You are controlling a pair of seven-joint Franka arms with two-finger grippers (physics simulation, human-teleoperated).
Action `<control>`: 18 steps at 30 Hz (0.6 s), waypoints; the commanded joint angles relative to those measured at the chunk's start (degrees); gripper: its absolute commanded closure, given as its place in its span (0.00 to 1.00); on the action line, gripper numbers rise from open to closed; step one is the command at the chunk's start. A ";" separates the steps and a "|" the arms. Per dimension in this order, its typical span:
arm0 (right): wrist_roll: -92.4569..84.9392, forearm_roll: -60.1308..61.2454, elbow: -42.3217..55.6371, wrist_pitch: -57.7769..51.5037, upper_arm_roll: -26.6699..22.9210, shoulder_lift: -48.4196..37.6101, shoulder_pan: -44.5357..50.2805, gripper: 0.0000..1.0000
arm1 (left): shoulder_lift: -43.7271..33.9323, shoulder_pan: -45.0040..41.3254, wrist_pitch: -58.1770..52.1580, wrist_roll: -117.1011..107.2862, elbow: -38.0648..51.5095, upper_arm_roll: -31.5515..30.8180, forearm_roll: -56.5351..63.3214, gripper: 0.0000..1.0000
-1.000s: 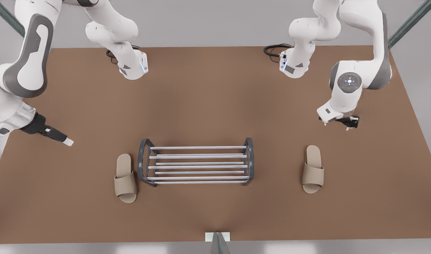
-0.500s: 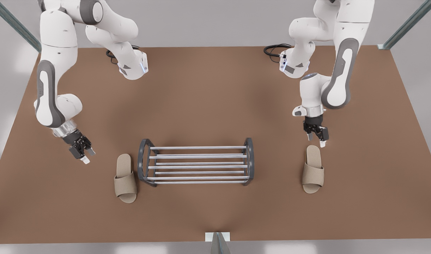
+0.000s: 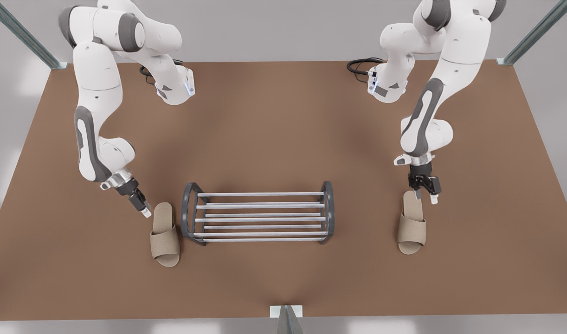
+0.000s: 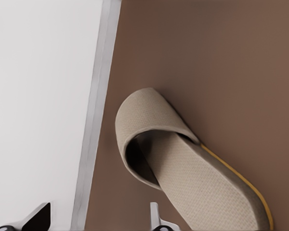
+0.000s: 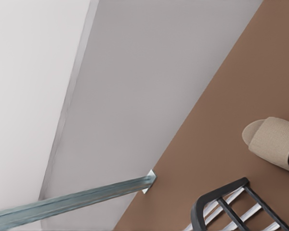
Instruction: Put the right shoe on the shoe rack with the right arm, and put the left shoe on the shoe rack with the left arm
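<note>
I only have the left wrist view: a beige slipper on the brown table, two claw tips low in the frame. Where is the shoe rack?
Observer: The shoe rack stands in the middle of the front view, well to the front view's left of that slipper.
Operator: And the other arm?
Observer: The right claw is tilted at the heel end of the second slipper, which lies right beside the rack.
Operator: Is my claw touching the shoe?
Observer: The left claw is open over the heel end; contact I cannot tell.
</note>
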 commanded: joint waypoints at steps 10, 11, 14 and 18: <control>-24.35 6.36 2.08 -4.60 1.99 2.03 0.38 0.00 | 3.90 -0.58 -8.31 -31.11 1.10 0.39 11.42 0.00; -24.35 6.45 3.40 -4.60 1.99 2.64 0.29 0.00 | 3.99 -0.58 -8.57 -31.11 1.19 0.39 11.42 0.00; -31.21 15.41 3.49 -5.74 2.43 4.22 0.38 0.00 | 5.48 -0.58 -8.66 -31.11 3.12 0.39 11.42 0.00; -31.29 18.84 3.75 -12.95 2.52 6.59 0.38 0.00 | 6.80 -0.49 -9.28 -31.11 4.26 0.56 11.78 0.00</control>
